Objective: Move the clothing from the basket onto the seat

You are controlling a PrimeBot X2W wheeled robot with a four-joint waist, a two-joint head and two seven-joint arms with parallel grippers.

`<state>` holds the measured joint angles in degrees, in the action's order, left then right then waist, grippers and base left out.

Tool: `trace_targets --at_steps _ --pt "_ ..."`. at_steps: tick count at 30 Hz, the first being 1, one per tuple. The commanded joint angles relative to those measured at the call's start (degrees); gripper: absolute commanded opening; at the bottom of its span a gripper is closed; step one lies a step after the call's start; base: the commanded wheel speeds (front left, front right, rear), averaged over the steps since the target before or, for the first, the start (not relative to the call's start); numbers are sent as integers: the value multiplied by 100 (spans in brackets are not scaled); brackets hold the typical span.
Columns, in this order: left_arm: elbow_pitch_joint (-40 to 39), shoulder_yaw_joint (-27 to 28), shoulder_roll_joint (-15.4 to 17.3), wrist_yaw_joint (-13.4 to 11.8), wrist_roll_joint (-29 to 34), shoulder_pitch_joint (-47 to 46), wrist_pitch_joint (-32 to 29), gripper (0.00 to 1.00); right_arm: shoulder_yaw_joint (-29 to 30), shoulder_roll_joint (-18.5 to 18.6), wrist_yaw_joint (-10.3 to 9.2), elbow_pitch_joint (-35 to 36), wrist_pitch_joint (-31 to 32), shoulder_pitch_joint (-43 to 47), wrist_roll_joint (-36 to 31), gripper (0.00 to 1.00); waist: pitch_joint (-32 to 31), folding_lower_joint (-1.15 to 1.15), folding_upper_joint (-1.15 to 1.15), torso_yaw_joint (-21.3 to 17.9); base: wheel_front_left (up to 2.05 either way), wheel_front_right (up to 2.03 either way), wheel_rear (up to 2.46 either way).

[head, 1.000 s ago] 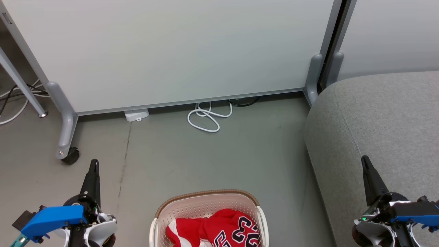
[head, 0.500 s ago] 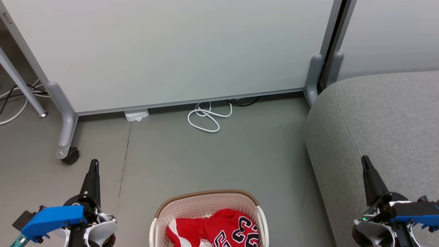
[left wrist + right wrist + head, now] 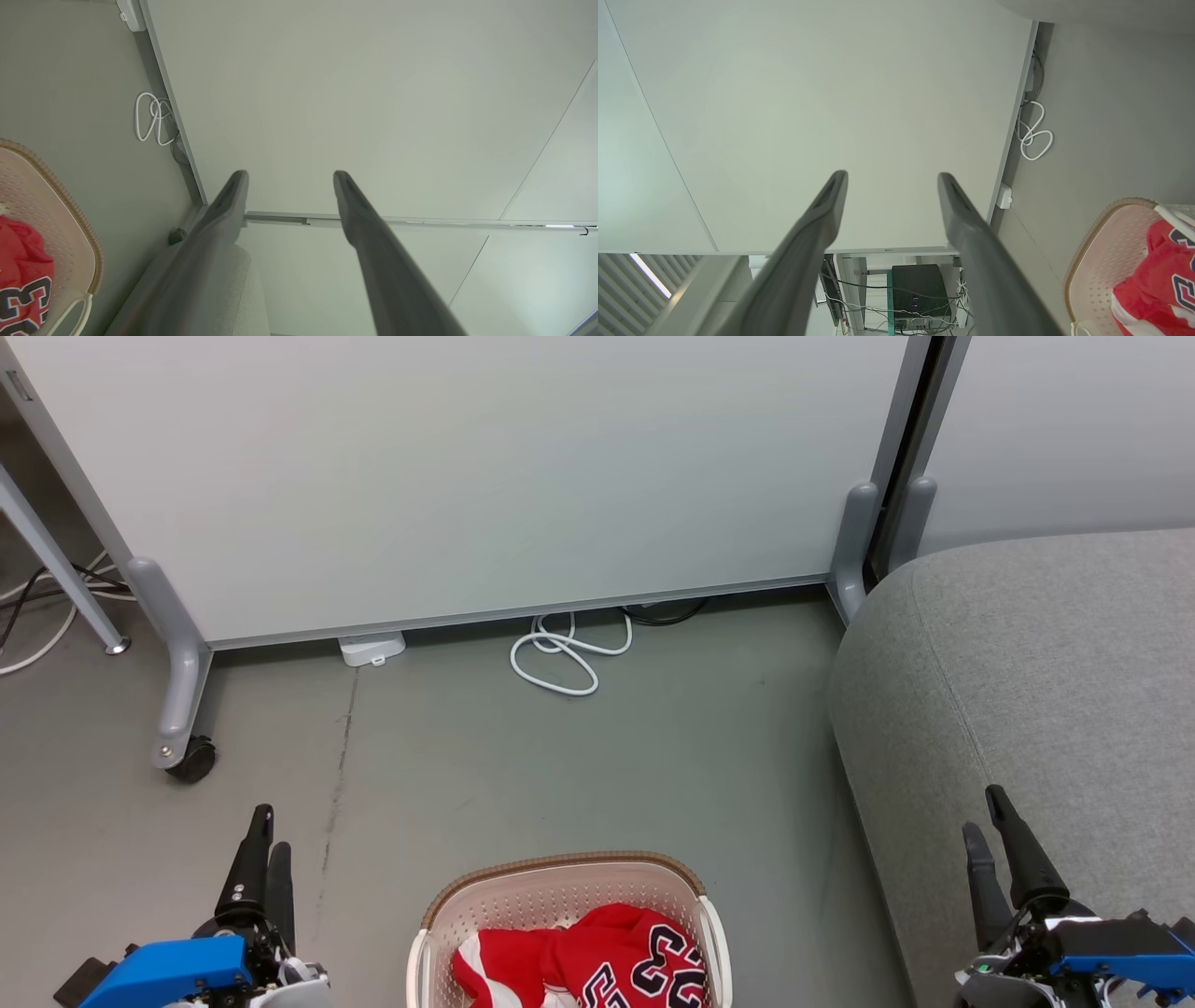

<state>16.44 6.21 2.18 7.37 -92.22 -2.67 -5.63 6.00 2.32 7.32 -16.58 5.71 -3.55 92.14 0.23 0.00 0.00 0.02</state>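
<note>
Left claw and right claw sit spread and empty; I'd pinch the soft, limp jersey by its raised fold, bottom centre.

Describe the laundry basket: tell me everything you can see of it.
The basket is cream plastic, with perforated walls, a brown braided-look rim and white side handles. It stands upright on the grey floor, left of the grey seat and apart from it. Red clothing with black white-edged numerals lies heaped inside. The head view's bottom edge cuts off its near end.
</note>
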Motion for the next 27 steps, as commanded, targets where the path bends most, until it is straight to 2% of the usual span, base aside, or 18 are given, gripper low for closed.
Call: trace_targets --at_steps 1,7,9,11,12,16,17,18,27 --pt "-154 -30 39 1 56 -147 72 100 -25 17 6 125 -71 -107 -65 100 2 0 0 2 0 0 0" --pt "-219 -39 42 2 272 -174 214 100 -69 20 7 189 -213 -131 -280 100 8 0 0 4 0 0 0" --pt "-277 -46 45 2 572 -209 321 100 -118 23 8 267 -321 -153 -656 100 13 0 0 4 0 0 0" --pt "-277 -46 45 2 572 -209 321 100 -118 23 8 267 -321 -153 -656 100 13 0 0 4 0 0 0" --pt "-359 -62 48 3 1073 -232 424 100 -184 26 9 369 -424 -169 -1121 100 18 0 0 5 0 0 0" --pt "-401 -82 49 4 1355 -236 474 100 -215 27 9 415 -474 -174 -1338 100 20 0 0 7 0 0 0" --pt "-441 -113 50 -1 1626 -247 522 100 -251 29 10 464 -523 -183 -1560 100 22 0 0 9 0 0 0" --pt "-441 -113 50 -1 1626 -247 522 100 -251 29 10 464 -523 -183 -1560 100 22 0 0 9 0 0 0" --pt "-567 -381 56 -131 2950 -287 729 100 -481 34 12 607 -730 -209 -2690 100 30 0 0 28 0 0 0"
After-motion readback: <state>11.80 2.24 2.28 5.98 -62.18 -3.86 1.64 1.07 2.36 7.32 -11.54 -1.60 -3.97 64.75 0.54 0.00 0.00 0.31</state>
